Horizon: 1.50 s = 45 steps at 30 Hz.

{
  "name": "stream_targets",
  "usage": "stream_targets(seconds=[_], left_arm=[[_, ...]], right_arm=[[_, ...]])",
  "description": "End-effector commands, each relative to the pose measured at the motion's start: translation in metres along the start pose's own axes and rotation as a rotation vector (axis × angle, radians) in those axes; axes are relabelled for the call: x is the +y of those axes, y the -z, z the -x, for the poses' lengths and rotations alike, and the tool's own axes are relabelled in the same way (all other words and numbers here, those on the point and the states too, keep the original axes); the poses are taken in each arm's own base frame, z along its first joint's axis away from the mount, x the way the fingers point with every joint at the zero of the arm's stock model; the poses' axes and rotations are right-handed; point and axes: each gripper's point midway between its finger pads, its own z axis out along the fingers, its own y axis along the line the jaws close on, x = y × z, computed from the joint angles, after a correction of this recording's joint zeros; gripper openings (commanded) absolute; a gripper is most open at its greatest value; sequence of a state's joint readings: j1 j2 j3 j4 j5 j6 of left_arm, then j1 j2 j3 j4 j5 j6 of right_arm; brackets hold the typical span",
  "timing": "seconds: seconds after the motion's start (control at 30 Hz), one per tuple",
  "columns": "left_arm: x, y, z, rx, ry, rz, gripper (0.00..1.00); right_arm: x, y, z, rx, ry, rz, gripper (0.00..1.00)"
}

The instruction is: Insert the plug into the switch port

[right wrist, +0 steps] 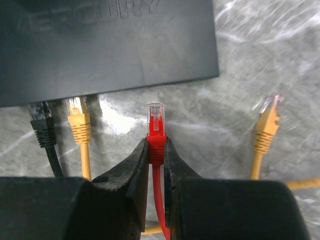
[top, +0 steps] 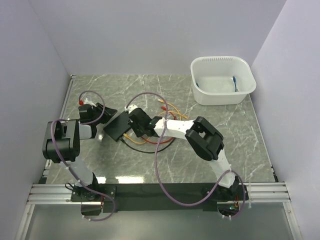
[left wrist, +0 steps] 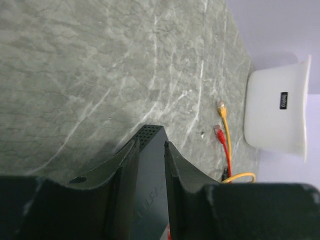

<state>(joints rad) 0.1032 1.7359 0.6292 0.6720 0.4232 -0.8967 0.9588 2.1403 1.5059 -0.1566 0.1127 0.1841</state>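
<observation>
Plug: red plug point(right wrist: 156, 117) with a clear tip, clamped by its boot between the fingers of the right end effector point(right wrist: 156, 150). The tip sticks out past the fingertips.
Plug to switch: the tip points at the near edge of the switch point(right wrist: 100, 45) and stops short of it, with bare table point(top: 200, 160) between them.
Switch: flat black box lettered MERCURY, lying on the table between the two end effectors.
Switch port: on the edge facing the red plug. The openings are hidden under that edge in the right wrist view.
Neighbouring connectors: black plug point(right wrist: 42, 120) and orange plug point(right wrist: 77, 122) enter the same edge, both left of the red plug.
Loose connector: second orange plug point(right wrist: 265, 125) lies on the table to the right, apart from the switch.
Left end effector point(left wrist: 150, 150): narrow, with an end of the switch between its partly open fingers, not yet gripped.
Right end effector: narrow, holding the red plug.
Tub: white tub point(top: 222, 80) at the far right of the table, well apart from the switch.
Tub contents: blue cable point(top: 234, 82).
</observation>
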Motion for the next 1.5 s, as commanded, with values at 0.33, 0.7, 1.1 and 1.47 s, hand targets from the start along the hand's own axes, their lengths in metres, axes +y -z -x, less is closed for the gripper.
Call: stream_targets(seconds=[0.33,0.7,1.1,1.47], left_arm=[[-0.027,-0.003,0.008,0.002,0.002,-0.145,0.32],[-0.024,-0.007,0.004,0.02,0.014,-0.15,0.32],[-0.001,-0.019,-0.002,0.064,0.072,-0.05,0.3],[0.004,-0.024,-0.009,0.108,0.075,-0.037,0.31]], right_arm=[[0.015,-0.008,0.01,0.047,0.045,0.005,0.0],[0.017,-0.006,0.011,0.06,0.056,-0.005,0.0],[0.024,-0.015,0.017,0.072,0.072,-0.007,0.0],[0.02,-0.015,0.026,0.066,0.069,-0.035,0.0]])
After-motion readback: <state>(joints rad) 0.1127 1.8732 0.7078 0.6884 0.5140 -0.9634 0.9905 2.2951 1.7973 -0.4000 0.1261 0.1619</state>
